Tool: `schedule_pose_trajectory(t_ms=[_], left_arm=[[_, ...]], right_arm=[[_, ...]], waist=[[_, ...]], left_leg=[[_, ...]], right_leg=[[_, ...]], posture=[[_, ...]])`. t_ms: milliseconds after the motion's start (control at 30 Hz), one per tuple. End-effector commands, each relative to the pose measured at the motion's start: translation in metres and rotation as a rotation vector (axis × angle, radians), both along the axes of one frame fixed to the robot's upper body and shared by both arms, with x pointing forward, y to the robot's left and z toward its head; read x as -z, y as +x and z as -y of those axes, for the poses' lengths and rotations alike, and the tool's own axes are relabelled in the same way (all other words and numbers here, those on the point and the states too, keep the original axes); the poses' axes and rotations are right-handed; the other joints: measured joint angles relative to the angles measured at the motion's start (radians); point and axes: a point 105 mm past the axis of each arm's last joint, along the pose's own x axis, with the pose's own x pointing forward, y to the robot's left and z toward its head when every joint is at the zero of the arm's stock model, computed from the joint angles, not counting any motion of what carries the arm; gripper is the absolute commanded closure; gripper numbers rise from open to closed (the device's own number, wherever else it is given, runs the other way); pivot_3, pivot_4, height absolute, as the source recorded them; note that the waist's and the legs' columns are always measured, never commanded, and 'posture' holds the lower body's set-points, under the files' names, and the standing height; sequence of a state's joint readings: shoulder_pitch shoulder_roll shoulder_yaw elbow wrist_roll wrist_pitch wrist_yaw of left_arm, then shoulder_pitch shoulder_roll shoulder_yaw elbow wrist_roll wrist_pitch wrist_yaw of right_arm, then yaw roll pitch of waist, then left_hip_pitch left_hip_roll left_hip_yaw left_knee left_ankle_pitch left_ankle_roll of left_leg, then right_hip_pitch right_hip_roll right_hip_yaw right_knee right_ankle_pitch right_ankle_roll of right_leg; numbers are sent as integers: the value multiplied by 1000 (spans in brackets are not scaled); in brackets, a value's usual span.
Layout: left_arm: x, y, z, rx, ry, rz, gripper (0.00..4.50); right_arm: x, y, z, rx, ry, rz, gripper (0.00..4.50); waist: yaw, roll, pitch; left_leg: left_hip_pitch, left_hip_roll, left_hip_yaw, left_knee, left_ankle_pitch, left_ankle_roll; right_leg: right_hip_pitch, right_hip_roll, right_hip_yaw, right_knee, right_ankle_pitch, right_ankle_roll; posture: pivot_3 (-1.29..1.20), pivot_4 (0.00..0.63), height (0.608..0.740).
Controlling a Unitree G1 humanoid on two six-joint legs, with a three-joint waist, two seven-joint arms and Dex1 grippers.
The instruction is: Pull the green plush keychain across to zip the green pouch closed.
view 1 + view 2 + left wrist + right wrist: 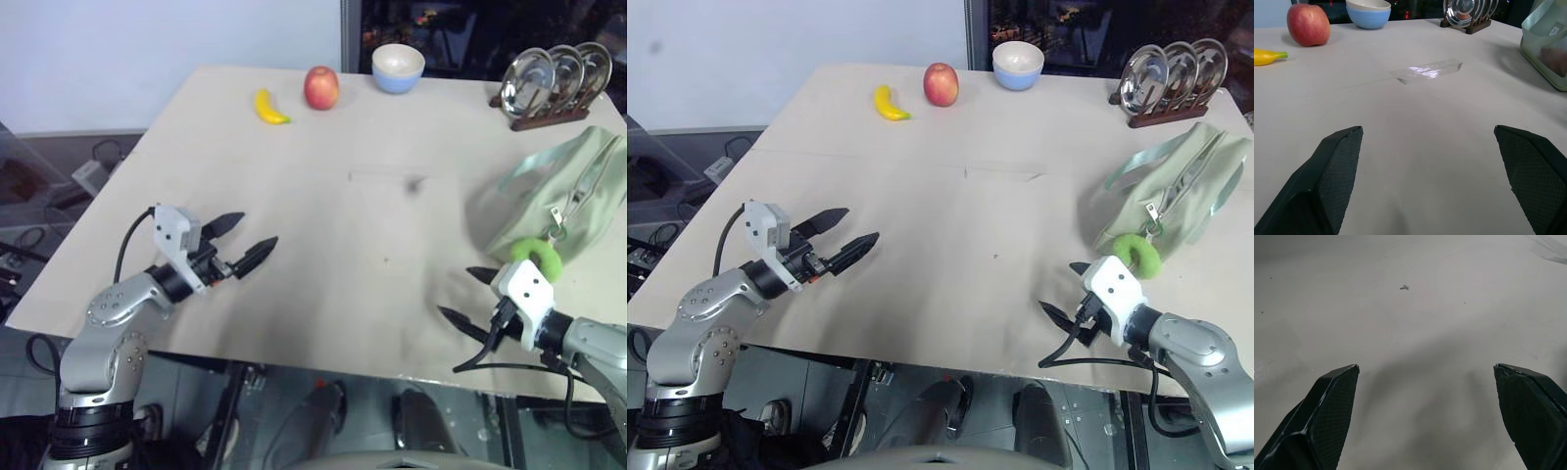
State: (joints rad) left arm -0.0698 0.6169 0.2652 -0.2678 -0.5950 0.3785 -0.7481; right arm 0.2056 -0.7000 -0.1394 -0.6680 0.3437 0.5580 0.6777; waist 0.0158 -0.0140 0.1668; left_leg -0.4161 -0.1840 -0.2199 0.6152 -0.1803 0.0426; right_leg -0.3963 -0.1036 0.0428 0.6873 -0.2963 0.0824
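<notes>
A banana (270, 108), an apple (321, 87), a bowl (398, 68) and a rack of metal plates (554, 86) are sitting along the far edge of the table (323, 215), well apart from the green pouch (560, 196), which is lying at the table's right side with the green plush keychain (537, 256) hanging at its near end. The left end effector (244, 242) is hovering over the near left of the table, spread wide and holding nothing. The right end effector (468, 295) is also gaping empty just beside the keychain, touching neither it nor the pouch.

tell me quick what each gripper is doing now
left gripper: open, holding nothing, above the table
right gripper: open, holding nothing, beside the green plush keychain
</notes>
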Motion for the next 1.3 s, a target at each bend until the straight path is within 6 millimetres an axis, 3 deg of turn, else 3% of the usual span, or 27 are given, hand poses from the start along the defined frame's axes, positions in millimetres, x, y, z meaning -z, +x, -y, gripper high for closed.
schedule_pose_trajectory(t_ms=[33,200,367,533,700,767,1000,1100,1300], left_arm=[[-19,-5,9,56,-10,70,33],[-31,-19,30,208,-92,116,33],[-44,-33,51,341,-142,175,33],[-57,-60,72,600,-133,214,33],[-62,-63,74,673,-116,213,33],[-64,-64,74,685,-117,211,33],[-64,-69,77,698,-123,208,33],[-66,-65,78,692,-126,221,33],[-62,-63,78,695,-130,224,33]], right_arm=[[-19,0,-5,-29,-1,93,0],[-46,6,-15,-88,21,207,0],[-92,22,-12,-131,-49,372,0],[-163,53,39,-139,-490,591,0],[-194,60,92,-174,-906,554,0],[-204,58,101,-192,-945,524,0],[-224,54,127,-204,-1091,451,0],[-215,59,150,-222,-1252,402,0],[-193,77,164,-293,-1352,371,0]], waist=[[0,0,0],[-1,0,0],[-1,0,0],[-1,2,1],[-3,2,1],[-7,2,1],[-35,3,2],[-32,3,2],[-34,5,3]], left_leg=[[0,0,0,0,0,0],[0,0,0,0,0,0],[0,1,1,0,0,0],[0,1,3,0,0,2],[-1,3,5,-2,0,1],[-1,4,9,-3,-1,3],[-1,7,20,-3,-4,5],[0,8,21,-3,-4,5],[1,9,24,-2,-4,5]], right_leg=[[0,0,0,0,0,0],[0,0,0,0,0,0],[1,0,0,-1,0,0],[2,-1,-1,-5,1,1],[2,0,-2,-10,1,1],[2,0,1,-11,1,1],[1,0,7,-12,1,1],[0,0,6,-12,1,1],[-1,0,9,-10,1,1]], posture=[[0,150,740],[0,150,740],[0,150,740],[0,150,740],[0,150,740],[0,150,740],[0,150,740],[0,150,740],[0,150,740]])
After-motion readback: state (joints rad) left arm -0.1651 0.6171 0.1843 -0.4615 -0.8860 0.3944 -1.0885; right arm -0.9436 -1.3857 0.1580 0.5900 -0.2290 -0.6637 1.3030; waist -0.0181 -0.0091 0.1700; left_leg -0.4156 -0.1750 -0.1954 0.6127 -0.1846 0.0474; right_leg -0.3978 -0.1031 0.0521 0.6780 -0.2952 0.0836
